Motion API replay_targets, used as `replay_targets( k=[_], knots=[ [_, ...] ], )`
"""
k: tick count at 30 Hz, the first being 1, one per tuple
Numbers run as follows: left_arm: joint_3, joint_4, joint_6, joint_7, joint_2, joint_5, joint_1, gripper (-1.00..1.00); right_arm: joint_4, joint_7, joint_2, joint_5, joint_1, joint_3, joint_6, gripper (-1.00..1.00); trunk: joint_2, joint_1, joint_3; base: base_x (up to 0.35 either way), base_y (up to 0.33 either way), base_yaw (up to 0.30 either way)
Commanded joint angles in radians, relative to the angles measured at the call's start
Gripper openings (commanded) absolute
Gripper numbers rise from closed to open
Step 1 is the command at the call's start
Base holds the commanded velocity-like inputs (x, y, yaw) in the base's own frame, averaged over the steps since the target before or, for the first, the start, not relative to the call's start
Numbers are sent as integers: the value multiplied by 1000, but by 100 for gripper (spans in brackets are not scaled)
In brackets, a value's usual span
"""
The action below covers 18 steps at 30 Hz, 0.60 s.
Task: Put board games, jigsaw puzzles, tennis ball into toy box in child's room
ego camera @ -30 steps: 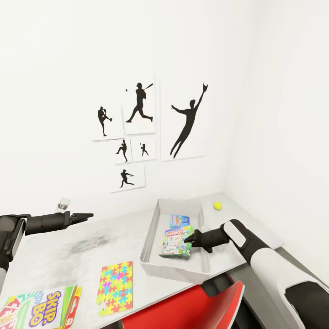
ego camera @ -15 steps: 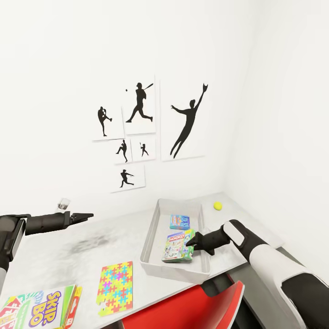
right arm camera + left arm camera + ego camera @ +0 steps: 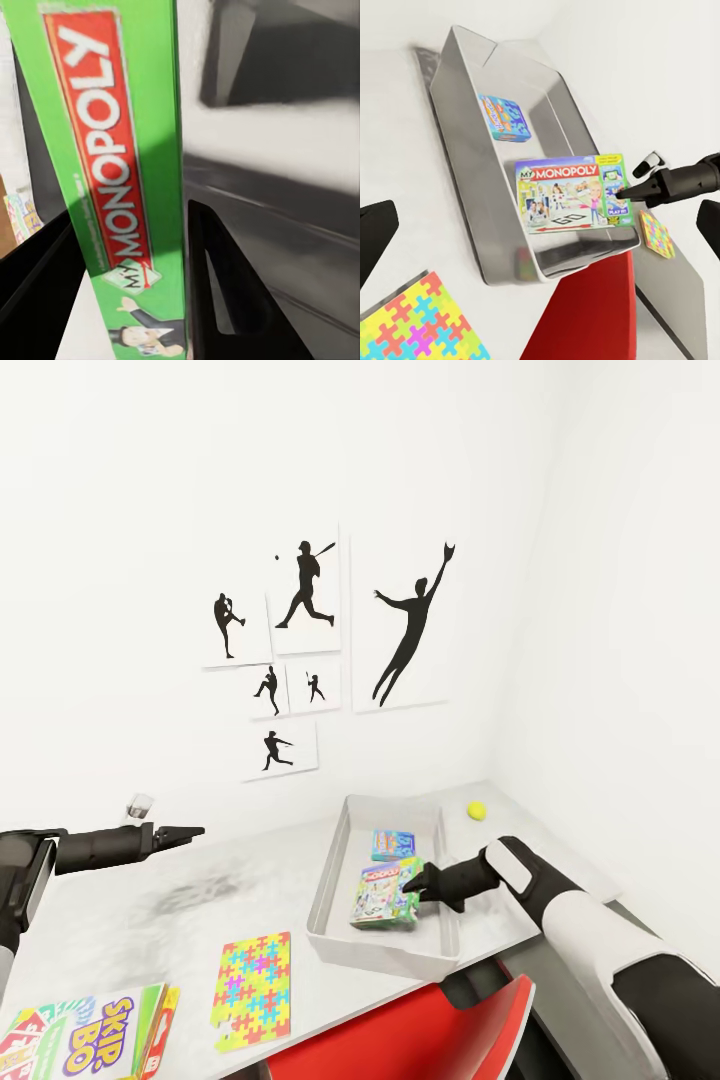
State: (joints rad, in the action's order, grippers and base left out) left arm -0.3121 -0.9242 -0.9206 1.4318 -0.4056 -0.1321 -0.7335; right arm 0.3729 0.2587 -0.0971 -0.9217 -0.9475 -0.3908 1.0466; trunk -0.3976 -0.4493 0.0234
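So the right gripper (image 3: pixel 412 882) is clamped on the edge of the Monopoly box (image 3: pixel 385 894), holding it tilted just inside the toy box (image 3: pixel 335 860) — a blue game (image 3: pixel 392 845) is already in there. Next move is probably just letting go so it drops flat. The left gripper (image 3: pixel 190 831) hovers over the table (image 3: pixel 190 910), holding nothing; fingers are wide open.

Green-and-white Monopoly box (image 3: pixel 385 895) tilts inside the grey toy box (image 3: pixel 335 860), beside a blue game (image 3: pixel 392 845).
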Motion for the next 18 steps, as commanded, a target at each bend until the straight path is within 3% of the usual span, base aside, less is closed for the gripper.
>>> replay_targets(
  k=[1, 18],
  knots=[
    [-2, -1, -10, 9, 1, -11, -1, 100, 1, 11, 1, 11, -3, -5, 1, -100, -2, -1, 2, 0, 0, 0],
    [-3, -1, -10, 10, 1, -11, -1, 100, 0, 13, 29, 10, -5, -6, 1, -100, -2, -1, 2, 0, 0, 0]
  ],
)
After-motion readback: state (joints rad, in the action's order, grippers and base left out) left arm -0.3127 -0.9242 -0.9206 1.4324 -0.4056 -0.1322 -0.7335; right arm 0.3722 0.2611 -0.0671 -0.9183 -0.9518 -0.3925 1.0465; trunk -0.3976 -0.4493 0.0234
